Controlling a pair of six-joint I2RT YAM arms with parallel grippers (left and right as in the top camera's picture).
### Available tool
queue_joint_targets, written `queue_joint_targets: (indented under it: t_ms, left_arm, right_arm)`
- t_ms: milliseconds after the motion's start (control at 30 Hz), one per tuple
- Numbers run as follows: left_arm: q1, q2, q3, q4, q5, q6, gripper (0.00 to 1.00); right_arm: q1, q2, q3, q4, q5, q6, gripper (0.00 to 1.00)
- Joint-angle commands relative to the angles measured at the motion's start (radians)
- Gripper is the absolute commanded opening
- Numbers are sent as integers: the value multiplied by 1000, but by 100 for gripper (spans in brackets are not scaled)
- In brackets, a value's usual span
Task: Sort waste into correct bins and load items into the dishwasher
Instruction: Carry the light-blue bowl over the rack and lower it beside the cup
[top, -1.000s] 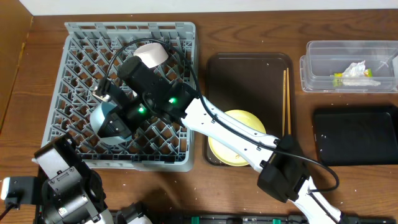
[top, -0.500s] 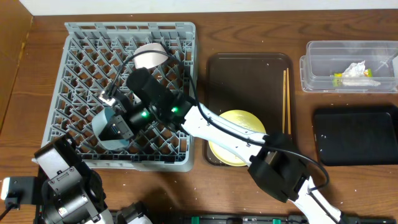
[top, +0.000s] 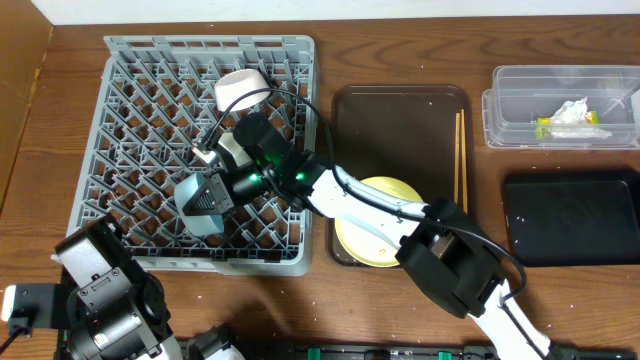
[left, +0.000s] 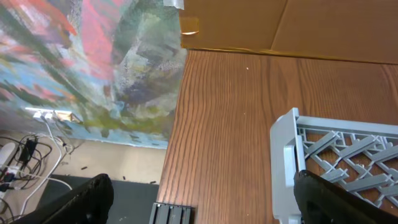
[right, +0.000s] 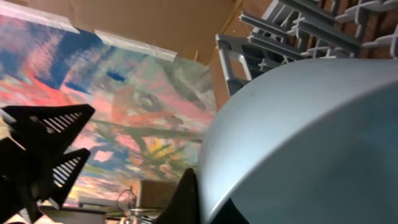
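My right pincer (top: 218, 188) is clamped on the light-blue saucer (top: 203, 208), which is tilted over the front-middle of the dish rack (top: 130, 90), well inside its left and front rims (can't tell if it touches the pegs). The white cup (top: 240, 88) sits toward the far rim, just beside the arm. My left pincer (left: 202, 202) has its fingers apart, off the rack's corner over bare bench (left: 236, 112). Versus a second ago, saucer and pincer have shifted right, away from the left rim.

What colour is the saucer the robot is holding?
Light blue; the saucer shows best in the right wrist view.
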Motion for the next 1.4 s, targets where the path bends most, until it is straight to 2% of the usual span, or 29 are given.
queue_joint_targets:
  t_ms: [0, 167, 333, 533, 667, 867, 1000, 1033, 1233, 1367]
  left_arm:
    - [7, -1, 16, -6, -5, -16, 94]
    - [7, -1, 16, -6, -5, -16, 94]
    - [7, -1, 16, -6, -5, -16, 94]
    - [7, -1, 16, -6, -5, -16, 94]
    - [7, -1, 16, -6, -5, -16, 94]
    - [7, -1, 16, -6, -5, -16, 94]
    - [7, -1, 16, -6, -5, -16, 94]
    - [7, -1, 16, -6, -5, -16, 94]
    - [7, -1, 16, -6, -5, -16, 94]
    - [7, -1, 16, -6, -5, -16, 94]
  right_arm:
    - [-18, 10, -24, 42, -13, 122, 1]
    - [-21, 10, -24, 101, -12, 190, 1]
    - [-36, 9, -24, 89, 1, 179, 1]
    - [-54, 9, -24, -18, 35, 133, 1]
    - [-56, 0, -24, -119, 102, 50, 2]
    - [-80, -106, -24, -394, 324, -117, 16]
    - [-108, -202, -24, -562, 487, -183, 32]
    - [-119, -237, -24, -607, 535, -199, 33]
    - [-137, -350, -24, -687, 616, -243, 31]
    - [-106, -359, -24, -636, 616, -259, 22]
